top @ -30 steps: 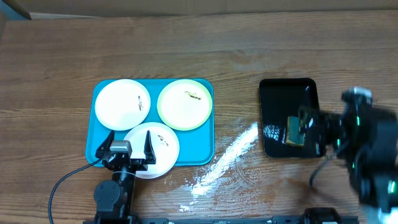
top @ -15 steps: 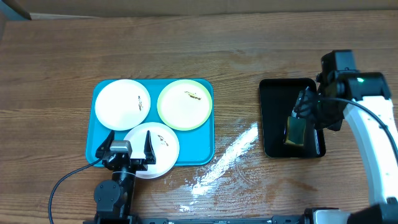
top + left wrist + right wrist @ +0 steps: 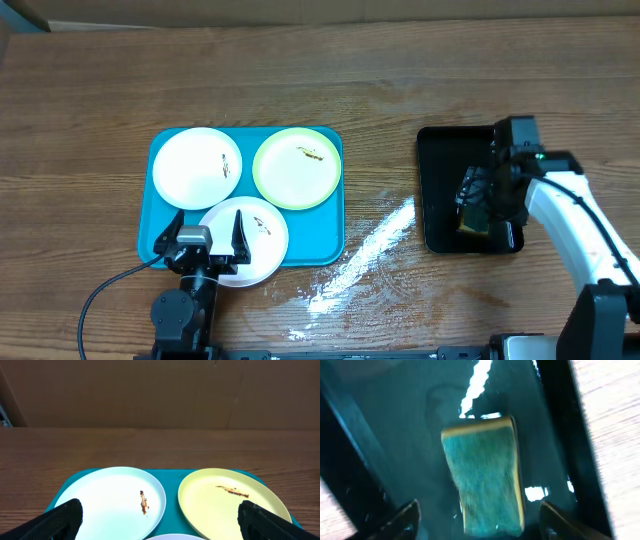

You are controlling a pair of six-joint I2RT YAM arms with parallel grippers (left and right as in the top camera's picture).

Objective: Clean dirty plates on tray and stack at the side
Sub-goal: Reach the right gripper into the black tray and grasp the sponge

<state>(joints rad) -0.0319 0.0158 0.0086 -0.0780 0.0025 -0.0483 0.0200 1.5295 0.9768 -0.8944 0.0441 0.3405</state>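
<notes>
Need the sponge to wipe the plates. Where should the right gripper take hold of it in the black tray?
Grip the sponge across its narrow width, on the two long yellow edges, coming straight down from above. It lies flat, green face up, in the black tray, and the right gripper has its open fingers either side of those edges.

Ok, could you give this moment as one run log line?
left gripper: open, above tray | right gripper: jaws open, flanking sponge in black tray | plates: three on tray, specked, none stacked
</notes>
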